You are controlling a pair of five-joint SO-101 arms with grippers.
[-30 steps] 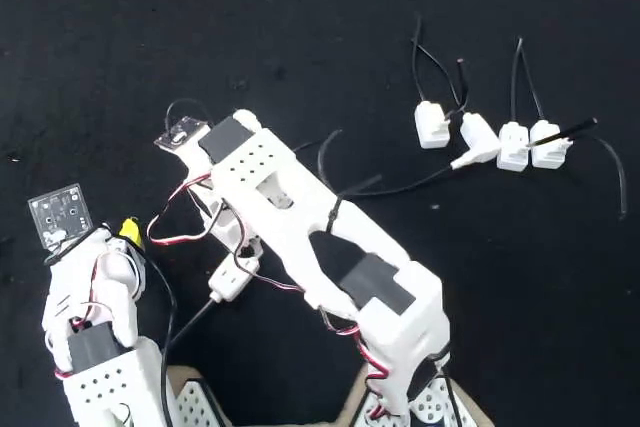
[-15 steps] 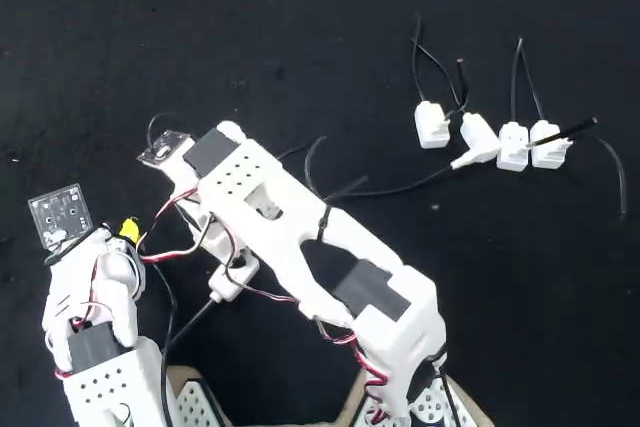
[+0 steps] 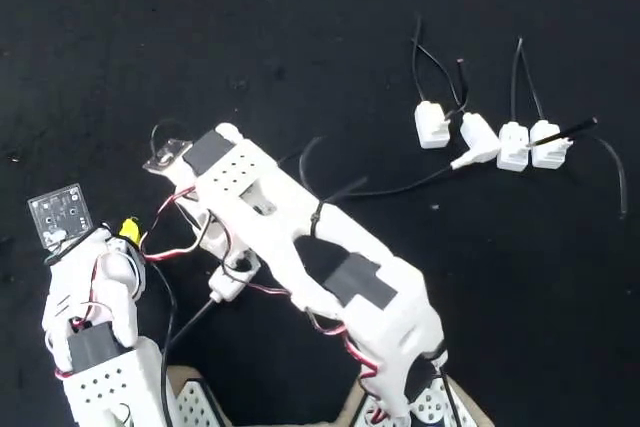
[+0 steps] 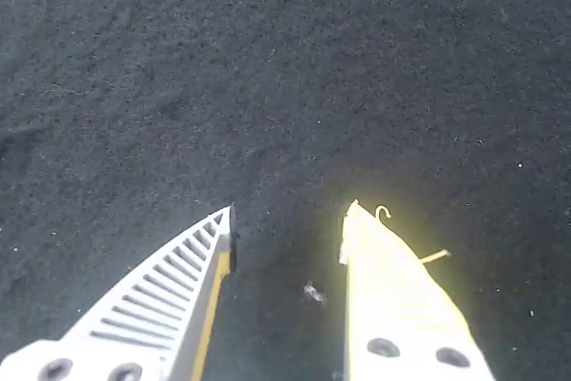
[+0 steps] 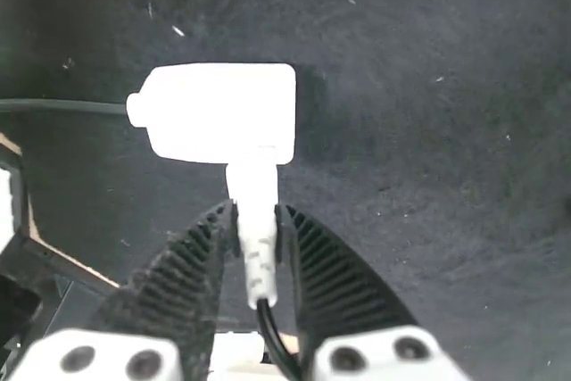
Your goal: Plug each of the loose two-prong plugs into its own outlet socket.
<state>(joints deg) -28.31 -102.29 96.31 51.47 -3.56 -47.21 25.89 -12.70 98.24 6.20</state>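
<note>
1. Your right gripper (image 5: 256, 214) is clenched on the narrow white plug (image 5: 254, 252). The ribbed pads grip its two flat sides, and its black lead (image 5: 272, 336) trails back between the jaws.
2. The plug's front end meets the long face of the white socket block (image 5: 214, 113), at right angles to it. The prongs are hidden, so they may be seated or only butted against the face; you cannot tell from here.
3. Expect the plug to be light, hard and smooth. A grip on its flat sides, well behind the prongs, is the right hold, and the ribbing should keep it from twisting.
4. The socket block is also light and lies loose on the black table (image 4: 268, 60). It will likely slide away rather than resist your push, and its own cord (image 5: 62, 106) can drag it round.
5. Your left gripper (image 4: 289, 211) hangs half open over bare cloth with nothing between its jaws. In the high view it sits near the table's front corner, apart from the block (image 3: 228, 282), and is free to brace it.
6. The other white connectors (image 3: 513, 145) lie in a row well apart, across the table.
</note>
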